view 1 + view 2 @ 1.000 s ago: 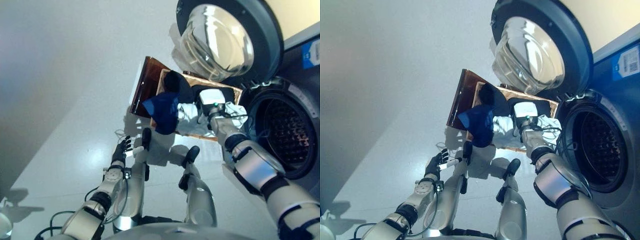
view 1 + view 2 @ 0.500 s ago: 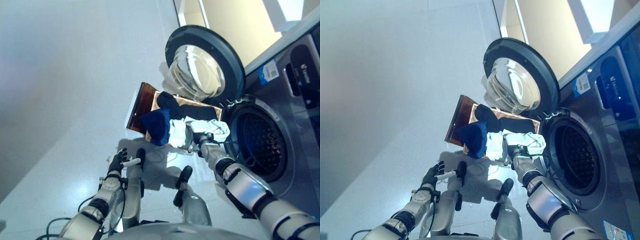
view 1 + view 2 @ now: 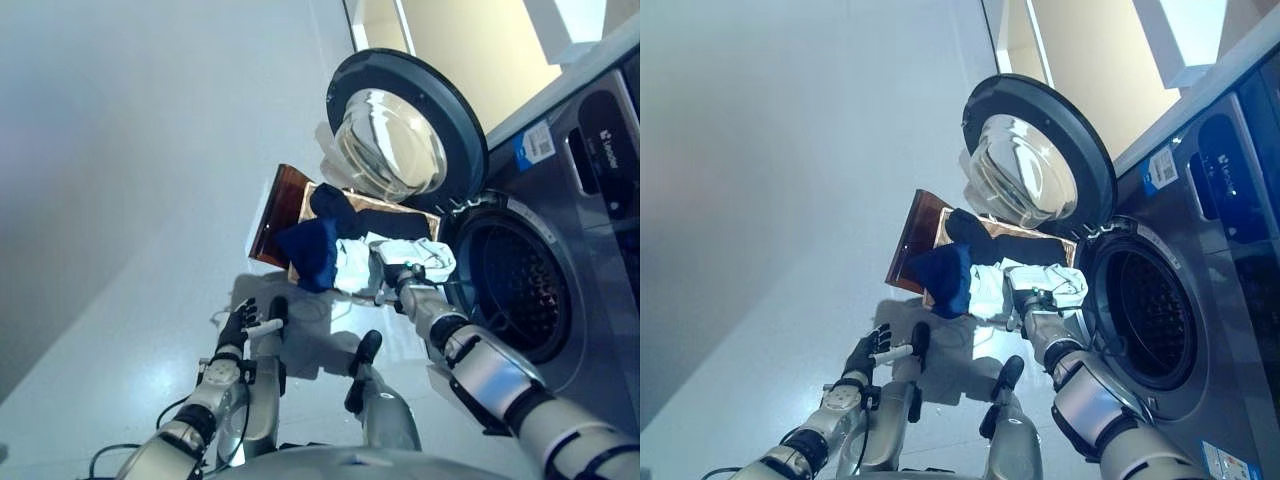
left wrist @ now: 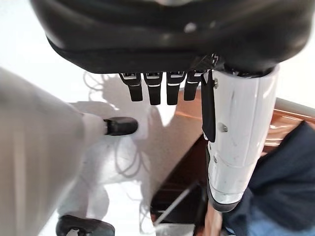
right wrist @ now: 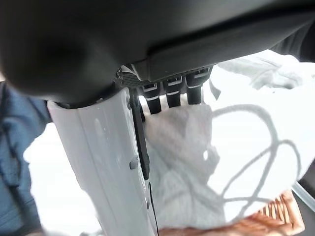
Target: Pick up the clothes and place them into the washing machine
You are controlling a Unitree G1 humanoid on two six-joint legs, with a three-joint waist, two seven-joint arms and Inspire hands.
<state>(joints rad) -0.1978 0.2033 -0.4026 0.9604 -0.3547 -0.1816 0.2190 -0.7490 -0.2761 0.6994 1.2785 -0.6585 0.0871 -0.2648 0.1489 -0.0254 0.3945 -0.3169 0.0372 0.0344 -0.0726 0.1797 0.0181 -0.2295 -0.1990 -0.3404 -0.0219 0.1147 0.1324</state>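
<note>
Several clothes lie in a brown basket [image 3: 268, 215] on the floor, just beside the open washing machine [image 3: 520, 290]: a dark blue garment [image 3: 312, 250] that hangs over the basket's near edge, a black garment [image 3: 345, 208] at the far side, and a white garment [image 3: 352, 265] nearest to the drum opening. The round door [image 3: 400, 130] of the machine stands wide open above the basket.

The right hand [image 3: 400, 283] is at the white garment, right over it. In the right wrist view the fingers [image 5: 172, 91] reach down toward the white cloth and the white-covered thumb [image 5: 115, 162] stands apart from them; nothing is pinched between them, so I judge this hand as open and not yet holding. The left hand [image 3: 240, 325] hangs low over the floor, well apart from the basket, with relaxed fingers and empty.

The clothes look soft and light, and they will fold and sag when lifted. The white garment is crumpled, so a good place to take hold is a raised fold in the middle of the pile, with enough cloth gathered between fingers and thumb. A shallow pinch may slip, and a trailing sleeve may catch on the basket edge or drag the blue garment with it.
</note>
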